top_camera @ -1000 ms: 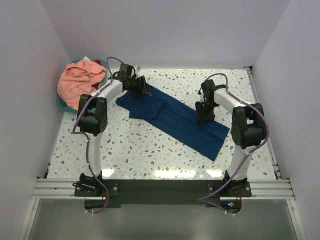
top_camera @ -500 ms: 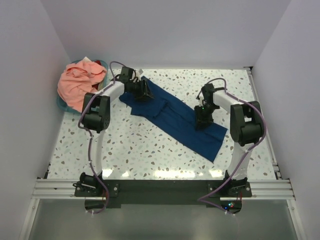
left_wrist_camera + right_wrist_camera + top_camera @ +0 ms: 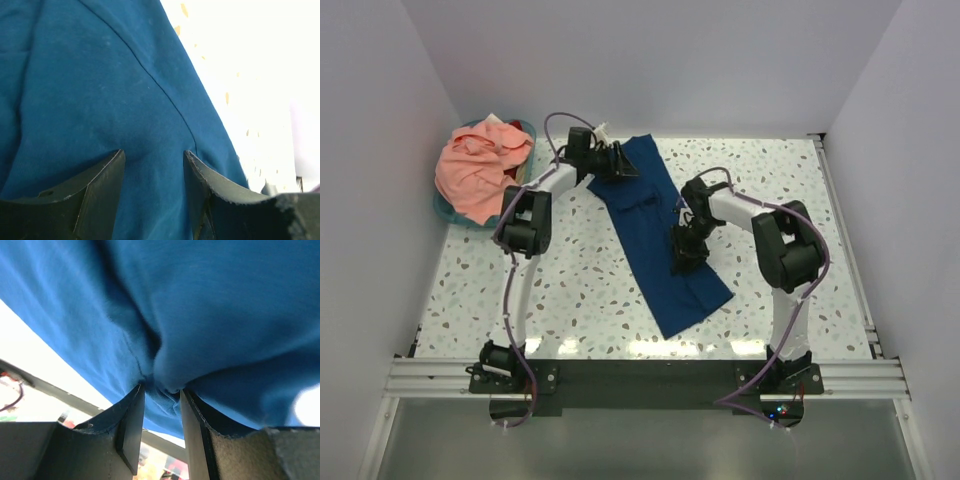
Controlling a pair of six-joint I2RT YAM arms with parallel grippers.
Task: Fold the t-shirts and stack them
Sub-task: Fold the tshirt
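The navy blue t-shirt (image 3: 660, 235) lies as a long folded strip, running from the back middle of the table toward the front. My left gripper (image 3: 617, 165) is at its far left corner; in the left wrist view (image 3: 152, 155) the jaws are narrowed with navy cloth (image 3: 100, 90) between them. My right gripper (image 3: 685, 250) is on the strip's near half, and in the right wrist view (image 3: 162, 390) it is part open over a bunched fold of the cloth (image 3: 210, 315). The salmon-pink t-shirt (image 3: 475, 170) lies crumpled at the back left. No white print shows.
The salmon-pink shirt sits in a round teal basket (image 3: 442, 207) against the left wall. The speckled table (image 3: 570, 280) is bounded by white walls left, back and right. The arm bases stand on the black rail (image 3: 640, 375) at the near edge.
Both grippers have swung the navy shirt round from a left-to-right diagonal to nearly front-to-back. The left gripper moved back and right, the right gripper left and toward the front.
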